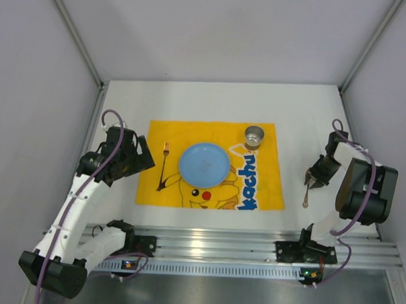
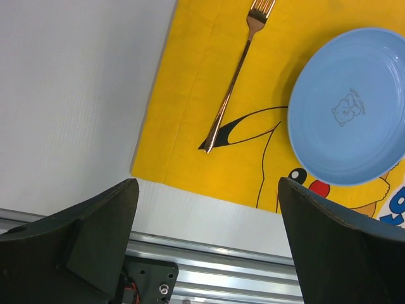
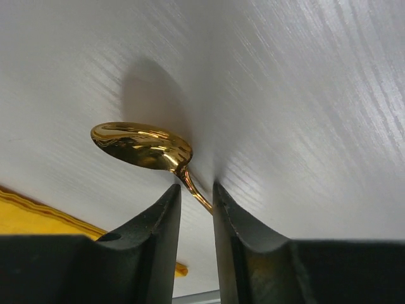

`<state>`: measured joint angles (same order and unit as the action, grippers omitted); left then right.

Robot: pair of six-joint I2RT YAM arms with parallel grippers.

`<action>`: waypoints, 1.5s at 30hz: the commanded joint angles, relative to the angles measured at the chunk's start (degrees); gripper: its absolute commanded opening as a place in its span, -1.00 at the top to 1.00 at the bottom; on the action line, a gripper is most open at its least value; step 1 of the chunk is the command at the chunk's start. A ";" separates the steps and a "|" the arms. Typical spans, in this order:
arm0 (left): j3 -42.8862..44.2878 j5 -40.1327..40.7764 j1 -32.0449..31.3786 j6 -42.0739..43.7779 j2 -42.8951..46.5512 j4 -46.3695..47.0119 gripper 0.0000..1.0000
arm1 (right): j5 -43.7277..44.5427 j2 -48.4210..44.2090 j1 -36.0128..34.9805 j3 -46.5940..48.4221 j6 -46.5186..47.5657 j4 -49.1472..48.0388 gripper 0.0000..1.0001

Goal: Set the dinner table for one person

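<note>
Right claw (image 3: 196, 190) pinching spoon (image 3: 142, 145), dinner table (image 3: 291, 95) beneath

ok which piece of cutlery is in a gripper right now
The gold spoon, pinched in the right gripper off the yellow cloth; the fork lies free on it.

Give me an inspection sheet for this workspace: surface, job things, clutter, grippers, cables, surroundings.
Surface: white table, with a yellow cloth lying flat in the middle.
Job's things: plate at the centre of the cloth; fork on the cloth left of it; cup on the cloth's far right corner; spoon off the cloth, at the bare table to its right.
Clutter: nothing seen.
Grippers: left gripper open and empty, by the cloth's left edge; right gripper shut on the spoon's neck.
Cables: purple cables loop along both arms, apart from the tableware.
Surroundings: grey walls; aluminium rail at the near edge.
</note>
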<state>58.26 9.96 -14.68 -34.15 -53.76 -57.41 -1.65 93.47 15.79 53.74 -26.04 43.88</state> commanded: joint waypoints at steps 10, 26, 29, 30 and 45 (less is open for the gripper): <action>1.68 1.82 -0.09 -0.65 0.59 -1.74 -0.93 | 6.82 1.98 -2.34 5.32 3.09 -0.38 1.00; 4.05 1.47 -0.09 0.84 -3.02 -0.34 -0.94 | 14.56 -13.14 -42.66 19.48 -7.25 14.39 1.00; 4.84 1.38 -0.09 1.28 -3.72 -0.51 -0.94 | 14.84 -11.30 -52.51 17.20 -11.83 10.72 1.00; 4.93 1.38 -0.09 1.37 -3.81 -0.43 -0.94 | 14.05 -10.42 -53.23 16.58 -13.32 9.40 1.00; 10.91 2.78 -0.09 1.89 -4.34 -7.01 -0.94 | 10.09 11.55 -54.73 22.55 -14.74 -2.74 1.00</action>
<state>66.65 11.29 -14.68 -33.19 -58.04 -61.32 8.71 103.20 -38.52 72.29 -40.14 45.08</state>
